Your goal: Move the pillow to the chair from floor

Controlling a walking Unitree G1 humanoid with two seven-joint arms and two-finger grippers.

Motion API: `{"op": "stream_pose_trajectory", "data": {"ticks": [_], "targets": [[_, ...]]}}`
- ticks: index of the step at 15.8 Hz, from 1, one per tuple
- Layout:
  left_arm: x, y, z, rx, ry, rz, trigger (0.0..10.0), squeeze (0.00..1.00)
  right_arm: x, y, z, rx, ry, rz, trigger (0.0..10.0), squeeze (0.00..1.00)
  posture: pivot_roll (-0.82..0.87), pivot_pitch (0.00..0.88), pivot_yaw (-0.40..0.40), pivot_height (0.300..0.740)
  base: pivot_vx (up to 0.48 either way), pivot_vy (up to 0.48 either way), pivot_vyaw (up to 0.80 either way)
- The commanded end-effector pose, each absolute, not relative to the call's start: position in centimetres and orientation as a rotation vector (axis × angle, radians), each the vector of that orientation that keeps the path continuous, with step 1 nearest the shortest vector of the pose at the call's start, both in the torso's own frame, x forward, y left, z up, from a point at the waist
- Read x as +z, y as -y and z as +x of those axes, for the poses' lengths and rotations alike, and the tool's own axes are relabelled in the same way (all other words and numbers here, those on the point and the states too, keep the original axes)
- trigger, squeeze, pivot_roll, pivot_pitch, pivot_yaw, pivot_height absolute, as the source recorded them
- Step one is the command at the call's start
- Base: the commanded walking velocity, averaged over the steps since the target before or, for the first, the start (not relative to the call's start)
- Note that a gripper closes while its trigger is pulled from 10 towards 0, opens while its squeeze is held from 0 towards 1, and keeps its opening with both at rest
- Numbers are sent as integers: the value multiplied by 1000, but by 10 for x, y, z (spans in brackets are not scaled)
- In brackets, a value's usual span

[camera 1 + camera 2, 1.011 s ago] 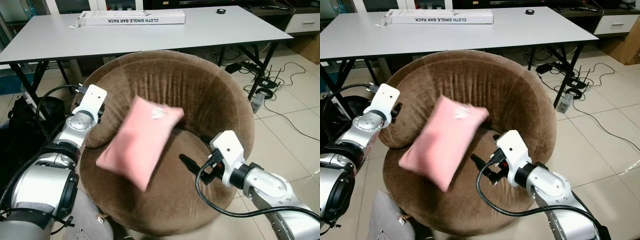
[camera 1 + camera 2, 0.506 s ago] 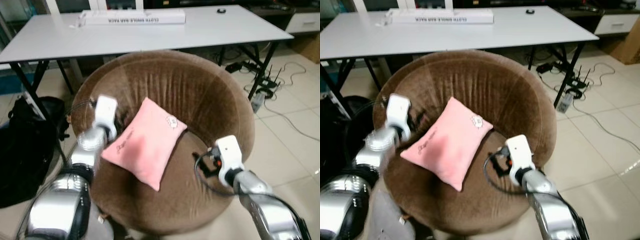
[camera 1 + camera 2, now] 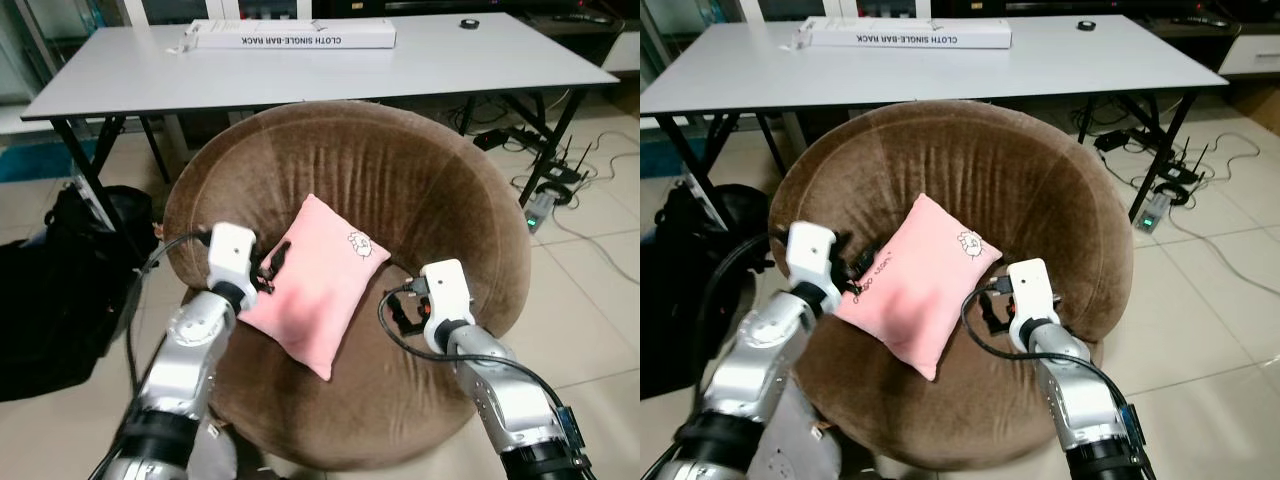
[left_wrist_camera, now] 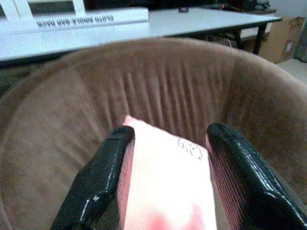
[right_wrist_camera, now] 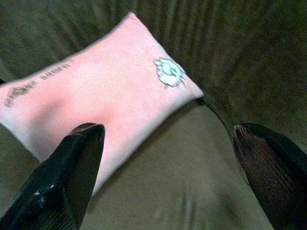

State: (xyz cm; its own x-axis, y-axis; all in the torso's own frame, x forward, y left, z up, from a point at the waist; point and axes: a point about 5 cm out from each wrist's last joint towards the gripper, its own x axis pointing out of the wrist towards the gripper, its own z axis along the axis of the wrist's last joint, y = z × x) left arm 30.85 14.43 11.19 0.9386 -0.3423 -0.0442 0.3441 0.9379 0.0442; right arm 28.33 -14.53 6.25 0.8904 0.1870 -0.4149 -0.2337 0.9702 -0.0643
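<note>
The pink pillow (image 3: 315, 280) with a small cartoon print lies tilted on the seat of the round brown chair (image 3: 400, 170), leaning toward the backrest. My left gripper (image 3: 272, 268) is at the pillow's left edge; in the left wrist view its fingers (image 4: 103, 177) stand open with the pillow (image 4: 165, 187) between and ahead of them. My right gripper (image 3: 395, 305) hovers over the seat just right of the pillow. It is open, its fingers (image 5: 72, 177) spread wide, and the pillow (image 5: 100, 100) lies ahead of them.
A white table (image 3: 130, 75) stands behind the chair with a long white box (image 3: 295, 35) and a tape roll (image 3: 468, 22) on it. A black bag (image 3: 50, 290) lies on the floor at left. Cables and a power strip (image 3: 545, 205) lie at right.
The pillow has dropped from mid-air onto the chair seat and settled against the backrest. Both arms have drawn in close beside it, and the camera has shifted a little.
</note>
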Motion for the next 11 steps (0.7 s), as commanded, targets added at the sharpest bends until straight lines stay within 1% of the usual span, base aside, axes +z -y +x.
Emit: {"op": "stream_pose_trajectory", "data": {"ticks": [1, 3, 6, 8, 11], "targets": [[107, -148, 302, -338, -63, 66, 10000, 0, 57, 149, 281, 180, -446, -126, 10000, 0, 52, 0, 57, 740, 0, 0, 0], [95, -161, 292, -291, -111, 105, 10000, 0, 56, 148, 284, 165, -433, -88, 10000, 0, 61, 0, 50, 740, 0, 0, 0], [94, -165, 284, -249, -141, 77, 10000, 0, 54, 150, 288, 152, -431, -76, 10000, 0, 76, 0, 35, 740, 0, 0, 0], [96, -163, 283, -230, -144, 73, 10000, 0, 62, 153, 294, 150, -400, -78, 10000, 0, 74, 0, 27, 740, -279, 0, 0], [97, -160, 284, -233, -141, 79, 10000, 0, 63, 154, 296, 148, -393, -78, 10000, 0, 66, 0, 21, 740, -328, 0, 0]]}}
